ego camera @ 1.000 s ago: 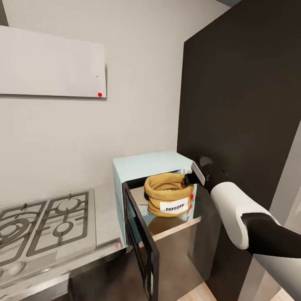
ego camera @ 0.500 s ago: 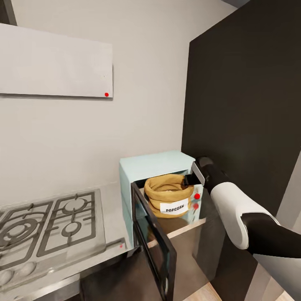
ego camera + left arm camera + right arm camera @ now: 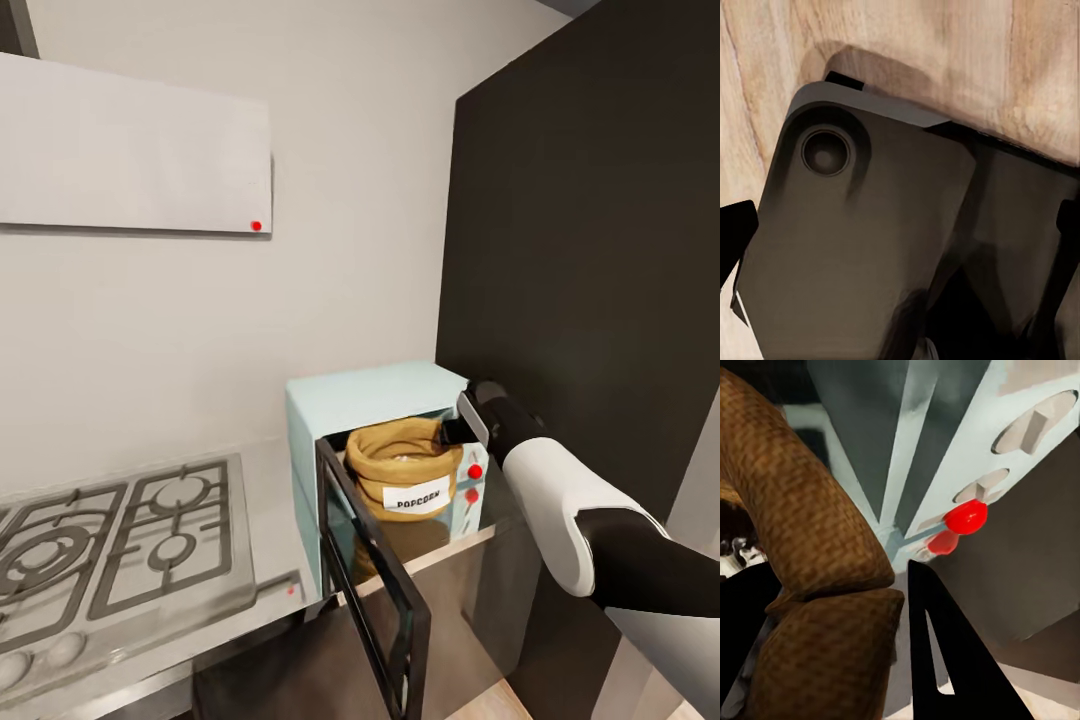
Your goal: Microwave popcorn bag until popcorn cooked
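Evenly lit, soft render; no hard light source. Mild sheen and reflections on the countertop (image 3: 262, 560) and microwave (image 3: 372, 395) door glass. Dark shadow on wooden floor (image 3: 945, 45). Close-range softness on popcorn bag (image 3: 810, 532).

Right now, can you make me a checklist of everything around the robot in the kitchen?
Surface: grey countertop, shiny, with a stove set in it.
Job's things: popcorn bag upright at the mouth of the blue microwave; its door hangs open.
Clutter: nothing seen.
Grippers: right gripper shut on the bag's rolled rim; left gripper over a dark robot part and wood floor, its state unclear.
Cables: nothing seen.
Surroundings: pale wall, white cabinet, tall dark panel.
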### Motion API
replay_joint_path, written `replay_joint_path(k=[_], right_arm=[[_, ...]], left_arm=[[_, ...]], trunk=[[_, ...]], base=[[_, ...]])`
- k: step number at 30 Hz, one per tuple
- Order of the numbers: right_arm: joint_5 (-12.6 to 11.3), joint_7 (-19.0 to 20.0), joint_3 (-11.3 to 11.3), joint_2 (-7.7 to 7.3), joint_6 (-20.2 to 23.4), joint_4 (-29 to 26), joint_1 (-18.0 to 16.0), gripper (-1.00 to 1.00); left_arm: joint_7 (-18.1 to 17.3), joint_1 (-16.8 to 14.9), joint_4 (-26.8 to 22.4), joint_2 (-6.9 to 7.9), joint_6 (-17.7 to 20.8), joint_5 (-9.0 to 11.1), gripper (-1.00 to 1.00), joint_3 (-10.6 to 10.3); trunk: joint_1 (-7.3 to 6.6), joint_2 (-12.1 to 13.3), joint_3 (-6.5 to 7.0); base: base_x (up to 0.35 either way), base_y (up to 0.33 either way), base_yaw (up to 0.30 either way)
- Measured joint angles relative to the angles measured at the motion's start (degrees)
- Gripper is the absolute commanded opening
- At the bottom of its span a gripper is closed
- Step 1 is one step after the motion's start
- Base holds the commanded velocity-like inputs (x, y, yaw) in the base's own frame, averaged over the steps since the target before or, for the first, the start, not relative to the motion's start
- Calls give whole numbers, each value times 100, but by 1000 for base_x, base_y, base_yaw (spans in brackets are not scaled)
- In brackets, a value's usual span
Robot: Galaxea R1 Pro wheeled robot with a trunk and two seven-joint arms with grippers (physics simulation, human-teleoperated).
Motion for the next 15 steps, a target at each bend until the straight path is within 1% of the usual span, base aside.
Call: replay_joint_path(k=[8,9,10,11,13,15], right_arm=[[-27,9,-3,-5,-6,11,0,-100],[-88,23,-17,-4,49,20,0,-100],[-226,48,-24,-2,145,20,-2,-100],[-269,60,-18,-5,218,20,-2,-100],[-258,65,-18,-5,338,19,-3,-100],[-260,66,-21,-8,350,19,-2,-100]], left_arm=[[-2,-1,-25,4,-6,-2,100,4],[-2,-1,-27,4,-6,-2,100,6],[-2,-2,-26,4,-7,-2,100,6],[-2,-2,-27,4,-4,-2,100,6],[-2,-2,-23,4,2,-3,100,6],[-2,-2,-20,4,8,-2,100,7]], trunk=[[-1,0,0],[-2,-3,0],[-2,-3,1],[-1,-4,1],[0,-3,1],[1,-3,1]], base=[[311,0,0],[281,0,0],[198,0,0],[102,0,0],[37,0,0],[5,0,0]])
